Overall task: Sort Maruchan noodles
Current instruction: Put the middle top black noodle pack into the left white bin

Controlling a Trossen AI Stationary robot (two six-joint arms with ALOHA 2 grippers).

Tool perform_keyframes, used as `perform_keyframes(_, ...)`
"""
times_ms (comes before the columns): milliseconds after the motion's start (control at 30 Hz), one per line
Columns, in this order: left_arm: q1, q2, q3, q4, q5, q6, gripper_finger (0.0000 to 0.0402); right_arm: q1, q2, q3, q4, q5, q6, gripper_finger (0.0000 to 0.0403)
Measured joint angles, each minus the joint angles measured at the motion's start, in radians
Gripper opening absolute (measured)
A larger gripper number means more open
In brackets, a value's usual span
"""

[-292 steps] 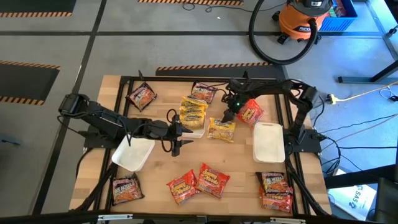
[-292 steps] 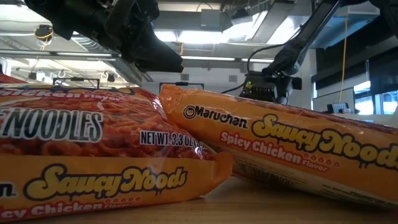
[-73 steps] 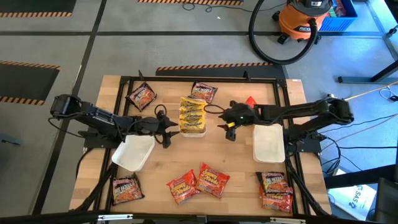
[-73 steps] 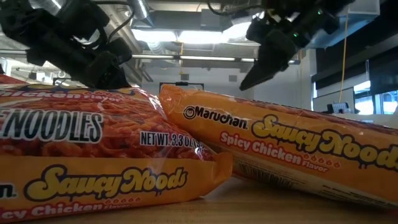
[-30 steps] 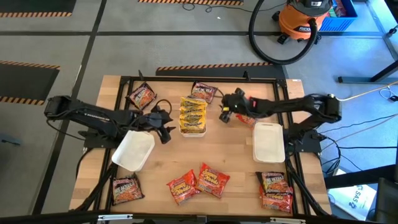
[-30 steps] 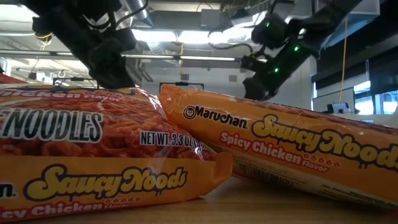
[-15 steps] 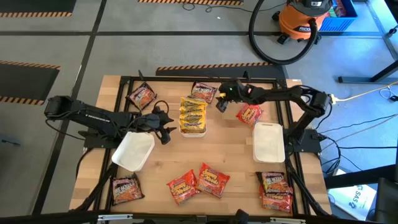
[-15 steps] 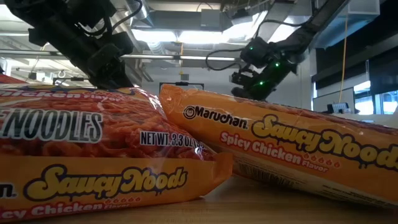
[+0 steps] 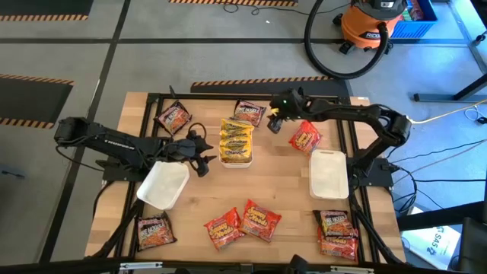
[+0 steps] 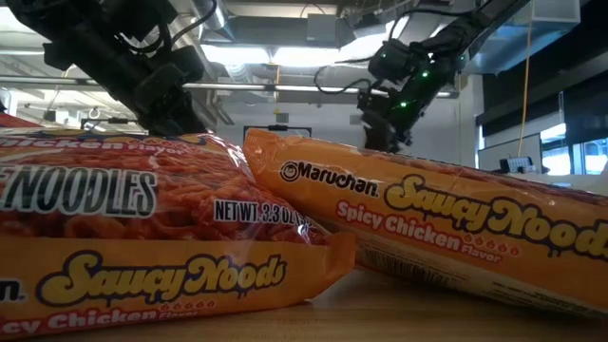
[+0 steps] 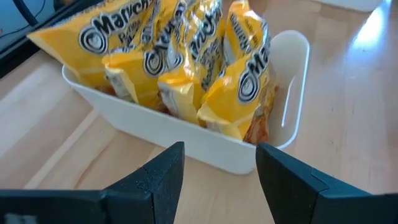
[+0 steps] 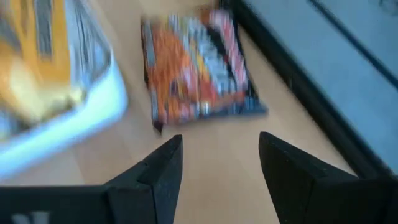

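The right gripper point(image 9: 273, 125), fingers apart and empty, hovers at the far side of the bench point(image 9: 289, 190) between a dark packet point(image 9: 249, 113) and a red packet point(image 9: 306, 139); its wrist camera looks straight onto the dark packet point(image 12: 196, 65), which lies just ahead beside the white tray point(image 9: 236, 161) of yellow packets point(image 9: 236, 137). That packet's long axis appears to run roughly in line with the gripper's reach. The left gripper point(image 9: 204, 161), also apart and empty, waits facing the tray's other side; the right arm is judged the nearer for the pick
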Motion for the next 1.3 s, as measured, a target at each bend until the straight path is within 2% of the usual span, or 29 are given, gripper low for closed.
perform_keyframes(200, 0.0, 0.0, 0.0, 0.013, 0.0, -0.005, 0.0192, -0.009, 0.113, 0.002, 0.226, 0.0, 0.032, 0.0188)
perform_keyframes(367, 0.0, 0.0, 0.0, 0.016, 0.005, -0.017, 0.0192, -0.041, 0.227, 0.088, 0.21, -0.033, 0.032, 0.0188)
perform_keyframes(567, 0.0, 0.0, 0.0, 0.023, 0.0, -0.003, 0.0192, -0.086, 0.354, 0.23, 0.078, -0.087, -0.023, 0.0188)
perform_keyframes(767, 0.001, 0.0, 0.0, 0.032, 0.0, 0.0, 0.0192, -0.092, 0.408, 0.293, -0.021, -0.104, -0.048, 0.0188)
perform_keyframes(1000, 0.001, 0.0, 0.0, 0.031, 0.0, 0.0, 0.0192, -0.09, 0.405, 0.297, -0.162, -0.098, -0.08, 0.0188)
perform_keyframes(1300, 0.0, 0.0, 0.0, 0.03, 0.002, -0.007, 0.0192, -0.051, 0.356, 0.297, -0.526, -0.088, -0.08, 0.0188)
